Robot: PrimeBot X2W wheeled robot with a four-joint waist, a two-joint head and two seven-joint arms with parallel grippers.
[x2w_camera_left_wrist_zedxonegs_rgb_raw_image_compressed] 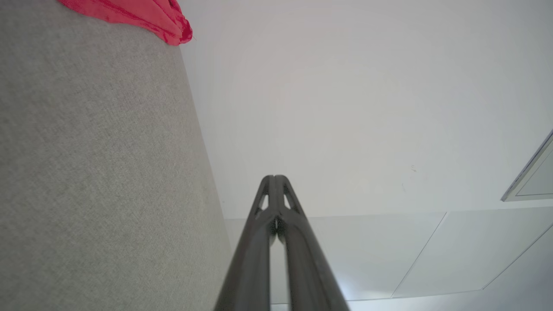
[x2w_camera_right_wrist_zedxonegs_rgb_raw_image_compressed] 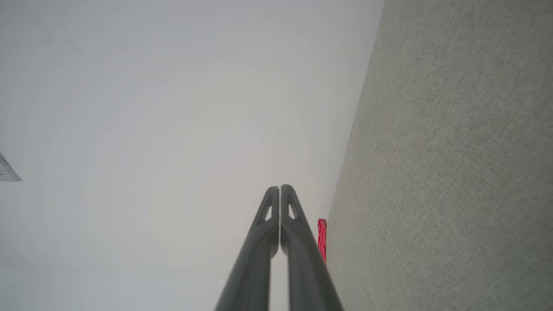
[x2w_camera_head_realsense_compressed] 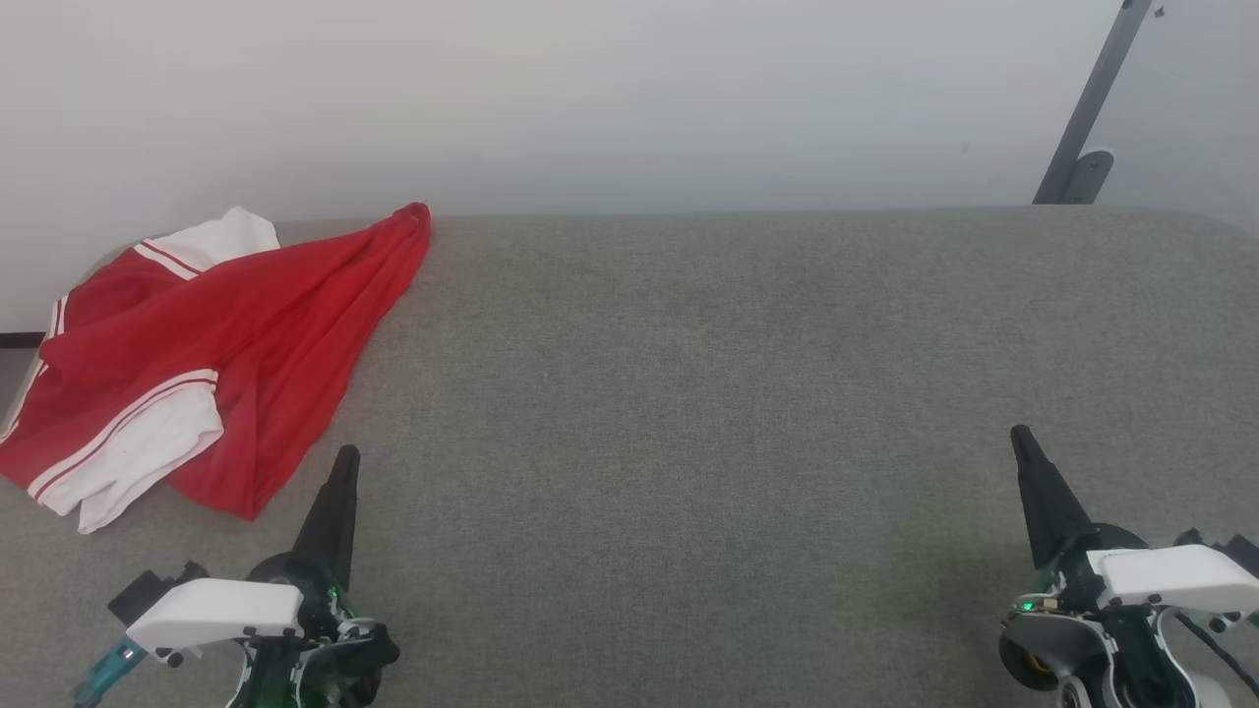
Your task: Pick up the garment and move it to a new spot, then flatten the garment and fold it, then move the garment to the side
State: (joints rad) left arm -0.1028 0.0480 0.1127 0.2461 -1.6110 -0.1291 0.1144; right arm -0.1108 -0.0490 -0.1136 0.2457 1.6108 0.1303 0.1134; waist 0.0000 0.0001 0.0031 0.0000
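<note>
My left gripper [x2w_camera_head_realsense_compressed: 346,458] and right gripper [x2w_camera_head_realsense_compressed: 1020,438]: closed, empty. I'd open left, pinch the crumpled thin red T-shirt [x2w_camera_head_realsense_compressed: 275,324] (near edge).

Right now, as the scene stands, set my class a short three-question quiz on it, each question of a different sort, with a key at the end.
1. True or false: the garment lies flat and neatly folded in the middle of the grey padded surface.
2. Multiple choice: the left end effector and the right end effector are A) both open, B) both shut and empty, C) one shut on cloth.
3. Short answer: which end effector is nearer the garment?

Key
1. False: it lies crumpled at the surface's far left corner.
2. B
3. The left one; its tip stands just beside the red cloth, not touching it.
</note>
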